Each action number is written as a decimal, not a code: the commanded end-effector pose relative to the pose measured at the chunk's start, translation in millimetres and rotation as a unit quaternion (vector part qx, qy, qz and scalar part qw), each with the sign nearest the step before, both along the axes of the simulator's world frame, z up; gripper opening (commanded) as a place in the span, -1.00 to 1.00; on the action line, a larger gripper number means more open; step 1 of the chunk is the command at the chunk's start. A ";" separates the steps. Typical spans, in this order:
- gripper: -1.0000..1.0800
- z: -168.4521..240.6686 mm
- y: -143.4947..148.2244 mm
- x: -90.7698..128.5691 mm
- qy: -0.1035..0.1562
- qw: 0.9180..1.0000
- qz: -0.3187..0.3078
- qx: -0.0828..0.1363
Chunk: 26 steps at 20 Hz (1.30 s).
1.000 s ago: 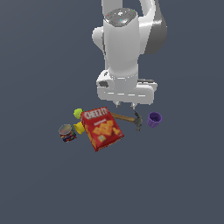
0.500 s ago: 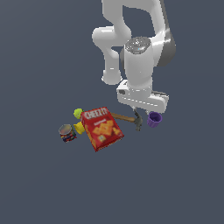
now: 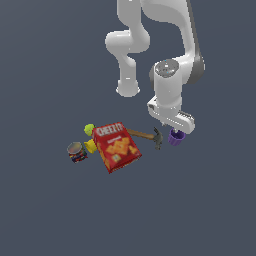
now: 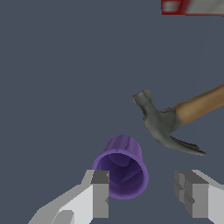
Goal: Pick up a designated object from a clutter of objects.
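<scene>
Hovering above the purple cup (image 4: 121,166), the gripper (image 4: 144,194) has its jaws spread wide and holds nothing; the cup stands at the end of the clutter on the exterior view's right, just beside the hammer (image 4: 168,124) head and well apart from the red cracker box (image 3: 116,146). This looks like the approach step, with one finger (image 4: 99,192) above the cup's rim and the other clear of it. Next, the arm likely needs to centre the cup between the fingers, descend and close, avoiding the hammer.
</scene>
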State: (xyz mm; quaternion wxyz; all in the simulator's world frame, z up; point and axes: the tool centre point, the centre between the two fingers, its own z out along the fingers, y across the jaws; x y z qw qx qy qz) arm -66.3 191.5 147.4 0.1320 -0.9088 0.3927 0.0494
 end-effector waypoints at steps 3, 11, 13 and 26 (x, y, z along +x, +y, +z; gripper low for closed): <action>0.23 -20.8 17.5 -20.0 0.018 0.998 -0.059 0.006; 0.23 -43.1 32.7 -44.7 0.039 0.991 -0.125 0.007; 0.23 -46.0 34.4 -48.2 0.042 0.990 -0.135 0.007; 0.23 -60.4 39.2 -51.8 0.045 0.989 -0.143 0.006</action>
